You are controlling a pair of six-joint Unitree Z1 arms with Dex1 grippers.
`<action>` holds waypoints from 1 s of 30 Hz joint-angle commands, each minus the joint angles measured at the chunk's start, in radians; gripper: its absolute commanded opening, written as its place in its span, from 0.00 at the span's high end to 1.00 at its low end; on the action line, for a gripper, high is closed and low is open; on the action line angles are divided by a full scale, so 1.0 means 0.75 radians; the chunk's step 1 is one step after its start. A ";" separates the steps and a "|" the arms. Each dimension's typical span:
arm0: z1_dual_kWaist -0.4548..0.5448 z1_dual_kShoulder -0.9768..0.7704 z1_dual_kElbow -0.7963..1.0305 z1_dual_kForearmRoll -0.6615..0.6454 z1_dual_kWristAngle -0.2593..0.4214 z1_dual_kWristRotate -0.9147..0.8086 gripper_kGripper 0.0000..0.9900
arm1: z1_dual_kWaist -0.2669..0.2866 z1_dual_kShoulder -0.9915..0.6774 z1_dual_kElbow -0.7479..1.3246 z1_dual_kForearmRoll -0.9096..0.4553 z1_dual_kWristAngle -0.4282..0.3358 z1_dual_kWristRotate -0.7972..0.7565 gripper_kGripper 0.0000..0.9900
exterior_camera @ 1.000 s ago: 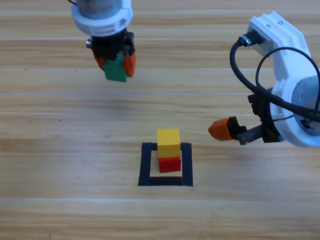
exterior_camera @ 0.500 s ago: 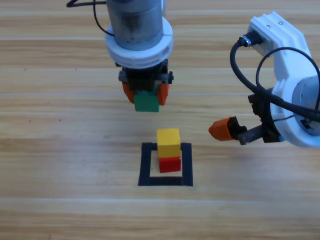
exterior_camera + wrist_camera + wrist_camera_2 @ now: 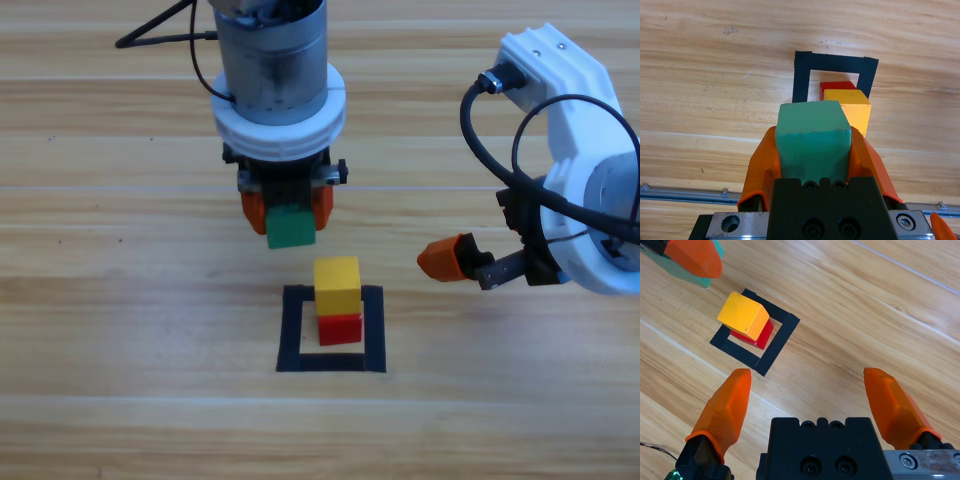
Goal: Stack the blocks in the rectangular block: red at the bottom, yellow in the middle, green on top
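Green cube point(image 3: 291, 228) in left hand point(image 3: 287, 213), above table.

Teal-green cube point(image 3: 291, 228) between orange jaws of the left gripper point(image 3: 287, 212); yellow cube point(image 3: 337, 284), red cube point(image 3: 340, 328), black tape outline point(image 3: 294, 331); right gripper point(image 3: 810, 397) orange jaws, black body; pale wood-grain desk point(image 3: 120, 300)

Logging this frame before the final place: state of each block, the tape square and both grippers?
green cube: clamped in the left gripper, off the table, not yet on the stack.
yellow cube: sitting on the red cube.
red cube: on the table inside the tape square.
tape square: flat, holding the two-block stack.
left gripper: shut on the green cube.
right gripper: open, empty, off to the right.
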 commanded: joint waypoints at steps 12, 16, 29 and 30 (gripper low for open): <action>-0.089 0.075 -0.047 0.010 -0.007 0.040 1.00 | -0.033 -0.003 0.045 -0.050 -0.009 0.010 0.00; -0.089 0.103 -0.069 0.010 -0.007 0.052 1.00 | -0.033 -0.003 0.045 -0.050 -0.009 0.010 0.00; -0.104 0.191 -0.126 0.010 -0.007 0.063 1.00 | -0.033 -0.003 0.045 -0.050 -0.009 0.010 0.00; -0.106 0.193 -0.128 0.010 -0.009 0.063 1.00 | -0.033 -0.003 0.045 -0.050 -0.009 0.010 0.00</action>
